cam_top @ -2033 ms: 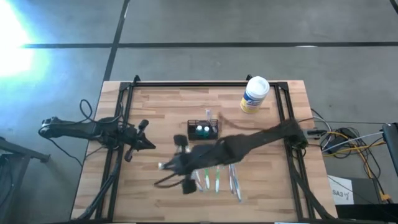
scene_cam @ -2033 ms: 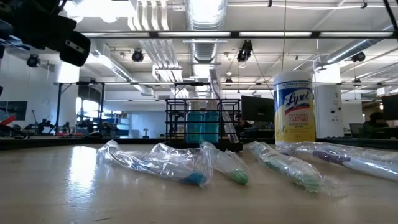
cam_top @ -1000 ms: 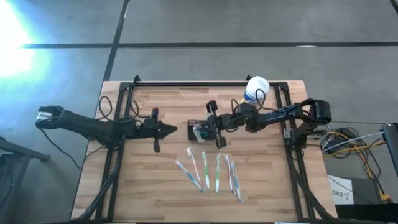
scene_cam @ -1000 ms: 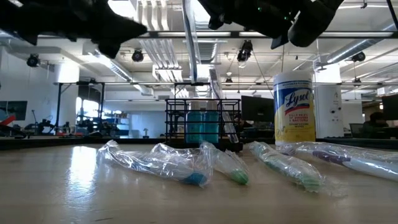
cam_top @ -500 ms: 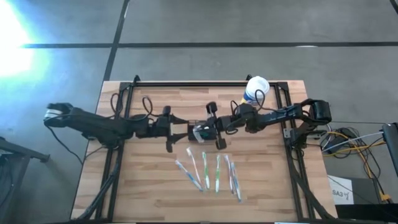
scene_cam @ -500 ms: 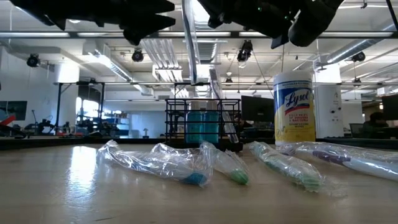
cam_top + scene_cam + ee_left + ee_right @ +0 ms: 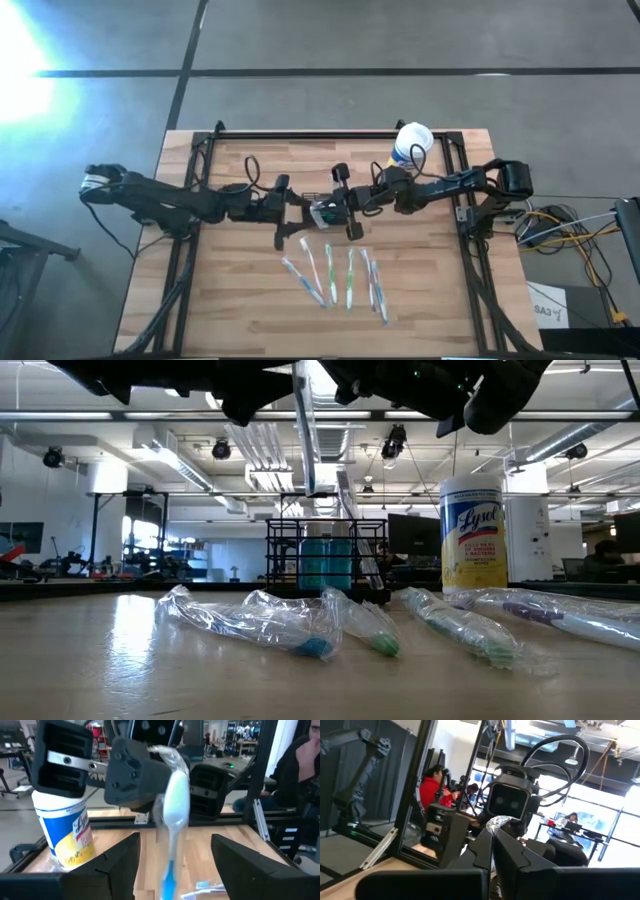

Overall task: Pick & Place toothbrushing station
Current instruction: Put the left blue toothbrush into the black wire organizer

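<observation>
Left wrist view, left fingers [image 7: 172, 870] spread wide, right fingers [image 7: 493, 851] pinching wrapped toothbrush [image 7: 172, 805].

A grey concrete floor [image 7: 400, 40], crossed by dark seams, is seen around the light wooden tabletop [image 7: 260, 300], which is edged by a black metal frame [image 7: 330, 134]. A strong glare [image 7: 20, 60] is cast on the floor at one corner. Cables [image 7: 560, 235] (yellow and black) are piled beside the tabletop. In the low view, a ceiling of white ducts [image 7: 330, 385] and strip lights [image 7: 500, 415] is shown. A seated person in red [image 7: 434, 790] is visible beyond.
</observation>
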